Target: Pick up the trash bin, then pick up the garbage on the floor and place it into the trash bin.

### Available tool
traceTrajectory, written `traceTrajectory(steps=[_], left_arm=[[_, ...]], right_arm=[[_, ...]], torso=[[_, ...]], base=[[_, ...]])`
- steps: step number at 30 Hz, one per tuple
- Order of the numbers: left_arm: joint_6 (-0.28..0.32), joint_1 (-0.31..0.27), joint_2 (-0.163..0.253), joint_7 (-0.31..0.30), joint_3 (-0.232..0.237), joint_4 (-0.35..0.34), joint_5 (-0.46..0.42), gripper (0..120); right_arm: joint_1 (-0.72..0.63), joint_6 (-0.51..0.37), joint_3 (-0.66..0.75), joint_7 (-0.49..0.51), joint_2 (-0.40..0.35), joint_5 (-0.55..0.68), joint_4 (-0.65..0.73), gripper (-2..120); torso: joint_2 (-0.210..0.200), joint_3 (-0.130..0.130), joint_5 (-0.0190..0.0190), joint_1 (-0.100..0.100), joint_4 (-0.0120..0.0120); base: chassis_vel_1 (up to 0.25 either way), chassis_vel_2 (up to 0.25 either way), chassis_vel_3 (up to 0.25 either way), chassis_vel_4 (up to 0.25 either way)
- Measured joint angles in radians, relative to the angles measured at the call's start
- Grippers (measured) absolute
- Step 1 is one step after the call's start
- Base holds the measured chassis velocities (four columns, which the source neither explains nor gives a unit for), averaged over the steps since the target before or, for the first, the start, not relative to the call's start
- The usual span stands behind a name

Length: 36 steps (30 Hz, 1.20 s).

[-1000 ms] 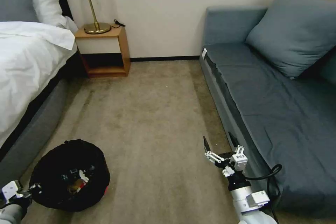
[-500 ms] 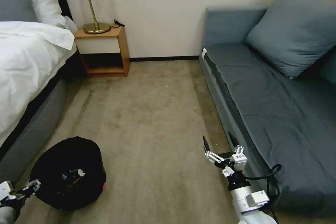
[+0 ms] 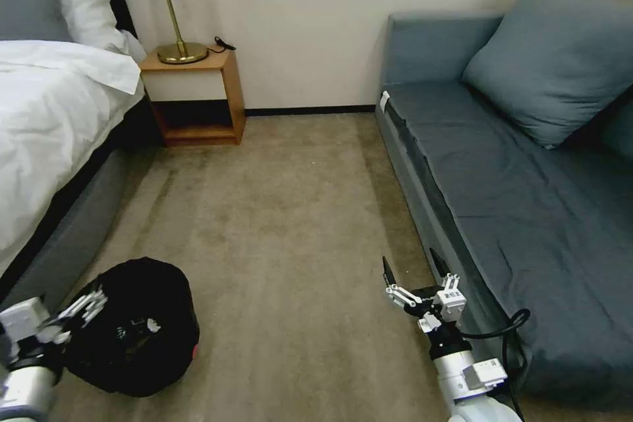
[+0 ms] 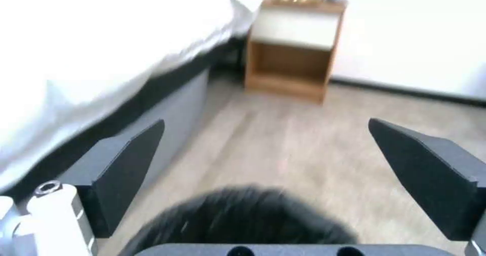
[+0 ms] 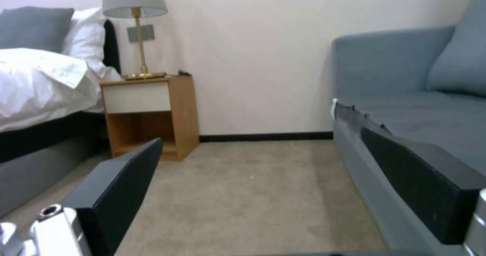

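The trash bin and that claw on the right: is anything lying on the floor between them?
No. In the head view, only bare carpet lies between the trash bin and the right gripper.

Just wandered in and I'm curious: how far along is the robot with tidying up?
Nearly finished, it seems. Litter already lies inside the trash bin, which stands on the carpet. The left hand is open beside its rim; the right hand hangs open, empty. No litter shows on the carpet.

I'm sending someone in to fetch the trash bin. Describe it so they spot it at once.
Start at the white-sheeted bed and follow its grey base toward the robot: the trash bin stands on the carpet beside it, the open left gripper at its rim. It is round, black, lined with a crinkly black bag.
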Motion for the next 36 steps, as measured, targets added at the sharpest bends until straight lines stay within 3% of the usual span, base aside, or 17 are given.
traceTrajectory(steps=[2, 3, 4, 7, 8, 11, 12, 14, 18, 36], left_arm=[[-0.094, 0.01, -0.016, 0.034, 0.032, -0.029, 0.059, 100], [-0.094, 0.01, -0.016, 0.034, 0.032, -0.029, 0.059, 100], [-0.145, 0.019, -0.018, 0.054, 0.05, -0.031, 0.102, 100], [-0.249, 0.038, -0.005, 0.084, 0.166, -0.012, 0.204, 100], [-0.249, 0.038, -0.005, 0.084, 0.166, -0.012, 0.204, 100], [-0.286, 0.031, 0.014, 0.071, 0.26, 0.027, 0.285, 100], [-0.286, 0.031, 0.014, 0.071, 0.26, 0.027, 0.285, 100], [-0.304, 0.027, 0.028, 0.07, 0.314, 0.039, 0.296, 100], [-0.328, 0.025, 0.028, 0.07, 0.361, 0.05, 0.298, 100], [-0.332, 0.023, 0.026, 0.07, 0.363, 0.054, 0.293, 100]], right_arm=[[0.0, 0.0, 0.0, 0.0, 0.0, 0.0, 0.0, 100], [0.0, 0.0, 0.0, 0.0, 0.0, 0.0, 0.0, 100], [0.0, 0.0, 0.0, 0.0, 0.0, 0.0, 0.0, 100], [0.0, 0.0, 0.0, 0.0, 0.0, 0.0, 0.0, 100], [0.0, 0.0, 0.0, 0.0, 0.0, 0.0, 0.0, 100], [0.0, 0.0, 0.0, 0.0, 0.0, 0.0, 0.0, 100], [0.0, 0.0, 0.0, 0.0, 0.0, 0.0, 0.0, 100], [0.0, 0.0, 0.0, 0.0, 0.0, 0.0, 0.0, 100], [0.0, 0.0, 0.0, 0.0, 0.0, 0.0, 0.0, 100], [0.0, 0.0, 0.0, 0.0, 0.0, 0.0, 0.0, 100]], torso=[[0.0, 0.0, 0.0003, 0.0, 0.0], [0.0, 0.0, 0.0003, 0.0, 0.0], [0.0, 0.0, 0.0002, 0.0, 0.0001], [0.0, 0.0, -0.0001, 0.0, 0.0001], [0.0, 0.0, -0.0001, 0.0, 0.0001], [0.0, 0.0, -0.0002, 0.0, 0.0], [0.0, 0.0, -0.0002, 0.0, 0.0], [0.0, 0.0, 0.0, 0.0, 0.0], [0.0, 0.0, -0.0001, 0.0, 0.0], [0.0, 0.0, 0.0, 0.0, 0.0]], base=[[0.0, 0.0, 0.0, 0.0], [0.0, 0.0, 0.0, 0.0], [0.0, 0.0, 0.0, 0.0], [0.0, 0.0, 0.0, 0.0], [0.0, 0.0, 0.0, 0.0], [0.0, 0.0, 0.0, 0.0], [0.0, 0.0, 0.0, 0.0], [0.0, 0.0, 0.0, 0.0], [0.0, 0.0, 0.0, 0.0], [0.0, 0.0, 0.0, 0.0]])
